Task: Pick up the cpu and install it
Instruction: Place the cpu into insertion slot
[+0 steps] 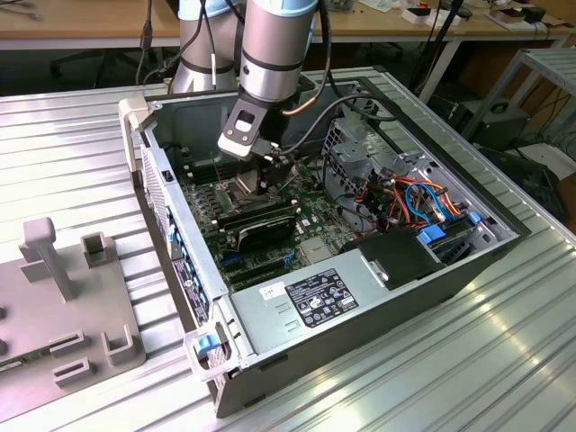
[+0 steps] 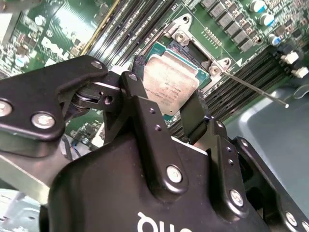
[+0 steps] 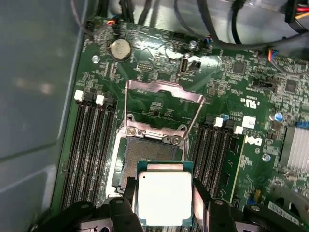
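You have the gripper down inside the open computer case, directly above the socket. Its jaws are closed on the cpu — one black finger presses against each of two opposite edges of the chip, with the dull silver lid facing up toward the cameras in both wrist views. In the first wrist view the cpu overlaps only the socket's near edge, so most of the dark contact bed lies bare beyond it. It is not seated, and you cannot tell from these views whether it touches the socket at all.

The metal retention frame is swung open and lies on the far side of the socket from the chip. Rows of black memory slots run along both flanks of the socket. In the second wrist view a thin metal lever sticks out sideways from the socket's corner.
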Robot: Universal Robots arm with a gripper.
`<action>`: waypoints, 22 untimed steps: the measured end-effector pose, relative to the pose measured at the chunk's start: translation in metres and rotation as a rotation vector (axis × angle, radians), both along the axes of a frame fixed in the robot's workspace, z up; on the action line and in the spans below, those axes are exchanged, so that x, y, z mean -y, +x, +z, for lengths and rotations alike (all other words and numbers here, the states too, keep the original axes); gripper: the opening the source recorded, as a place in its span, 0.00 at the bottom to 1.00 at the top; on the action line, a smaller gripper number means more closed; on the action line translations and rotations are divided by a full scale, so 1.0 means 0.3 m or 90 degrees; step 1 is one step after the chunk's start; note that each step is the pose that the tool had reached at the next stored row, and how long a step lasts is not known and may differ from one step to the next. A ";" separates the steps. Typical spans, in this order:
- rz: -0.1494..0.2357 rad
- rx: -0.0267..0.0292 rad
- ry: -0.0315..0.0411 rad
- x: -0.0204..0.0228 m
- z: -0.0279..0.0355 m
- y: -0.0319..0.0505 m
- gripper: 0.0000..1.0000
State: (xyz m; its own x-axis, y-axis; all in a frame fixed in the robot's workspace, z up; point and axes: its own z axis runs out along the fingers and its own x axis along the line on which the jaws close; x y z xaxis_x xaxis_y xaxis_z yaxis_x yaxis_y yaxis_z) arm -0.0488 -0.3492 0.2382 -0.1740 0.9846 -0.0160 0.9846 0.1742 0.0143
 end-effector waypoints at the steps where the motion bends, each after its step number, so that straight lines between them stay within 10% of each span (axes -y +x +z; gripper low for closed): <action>1: -0.018 0.0000 0.0000 0.000 0.000 0.000 0.55; 9: -0.093 0.0000 0.0000 0.000 -0.002 0.000 0.55; 22: -0.132 0.0000 0.0001 -0.004 -0.005 0.000 0.55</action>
State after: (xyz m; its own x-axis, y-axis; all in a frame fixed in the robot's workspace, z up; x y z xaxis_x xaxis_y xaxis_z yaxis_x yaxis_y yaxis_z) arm -0.0487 -0.3480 0.2368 0.0330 0.9993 -0.0158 0.9994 -0.0328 0.0143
